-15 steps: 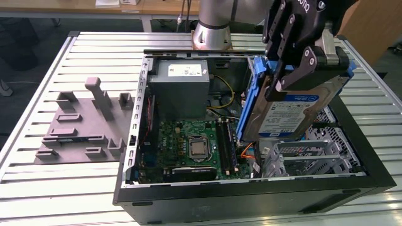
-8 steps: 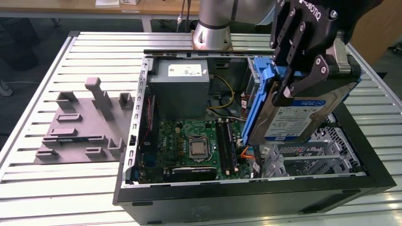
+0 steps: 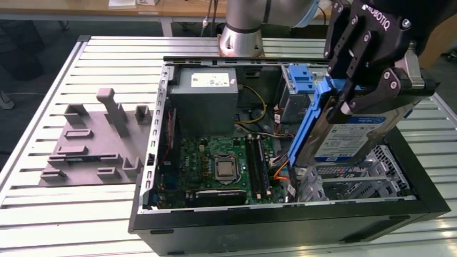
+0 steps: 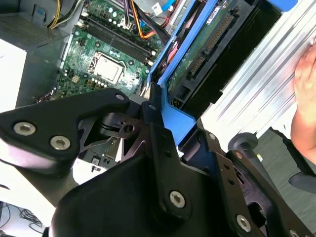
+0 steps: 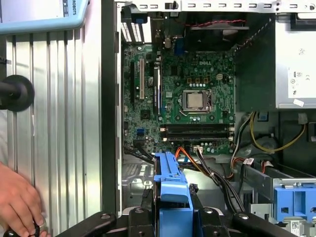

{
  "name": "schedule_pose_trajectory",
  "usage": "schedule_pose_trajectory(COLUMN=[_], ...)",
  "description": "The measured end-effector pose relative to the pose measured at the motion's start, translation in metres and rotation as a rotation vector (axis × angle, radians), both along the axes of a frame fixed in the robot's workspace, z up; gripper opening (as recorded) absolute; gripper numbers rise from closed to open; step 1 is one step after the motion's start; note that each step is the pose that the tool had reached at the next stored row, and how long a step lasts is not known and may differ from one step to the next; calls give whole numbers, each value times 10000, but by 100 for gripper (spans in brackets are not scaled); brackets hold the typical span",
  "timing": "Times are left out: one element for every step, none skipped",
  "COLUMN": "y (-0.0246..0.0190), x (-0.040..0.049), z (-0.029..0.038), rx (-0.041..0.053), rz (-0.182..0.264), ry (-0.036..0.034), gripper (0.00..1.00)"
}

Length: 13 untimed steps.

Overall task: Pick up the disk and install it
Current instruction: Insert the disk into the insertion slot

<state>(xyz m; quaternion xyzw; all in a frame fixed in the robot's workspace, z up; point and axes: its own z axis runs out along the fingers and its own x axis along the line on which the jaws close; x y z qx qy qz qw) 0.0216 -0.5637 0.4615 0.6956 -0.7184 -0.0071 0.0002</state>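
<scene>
My gripper [image 3: 360, 96] is shut on the disk [image 3: 351, 138], a silver hard drive with a white-and-blue label and blue side rails. I hold it tilted on edge above the open computer case [image 3: 286, 227], over the metal drive cage [image 3: 360, 182] at the exterior view's right. In the second wrist view the disk [image 4: 207, 49] shows its green circuit-board underside, with a blue rail running into the gripper [image 4: 163, 126]. In the first wrist view the disk's blue rail [image 5: 170, 180] sits between my two black fingers [image 5: 219, 219].
Inside the case lie the green motherboard [image 3: 221, 160], the grey power-supply box [image 3: 203, 99] and a blue latch [image 3: 300, 80]. A grey slotted fixture [image 3: 93, 142] lies on the ribbed table at the exterior view's left. A person's hand [image 5: 17, 202] rests beside the case.
</scene>
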Motion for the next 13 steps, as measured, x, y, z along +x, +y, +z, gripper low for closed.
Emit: schedule_pose_trajectory(y=[-1,-3,-9,-19,-34,-48,-60,-67,-69,-71,-73,-74,-76], x=[5,5,6,8,10,13,17,25,38,55,73,90,107], z=[-1,-3,-5,-6,-8,-10,-12,-14,-16,-18,-19,-21,-22], rx=[-1,1,2,1,0,1,1,1,2,2,2,1,1], rz=[0,-1,-1,0,1,0,0,0,-1,0,-1,0,0], ry=[0,0,0,0,0,0,0,0,0,0,2,4,6], gripper=[36,36,36,36,36,36,36,36,36,36,36,36,36])
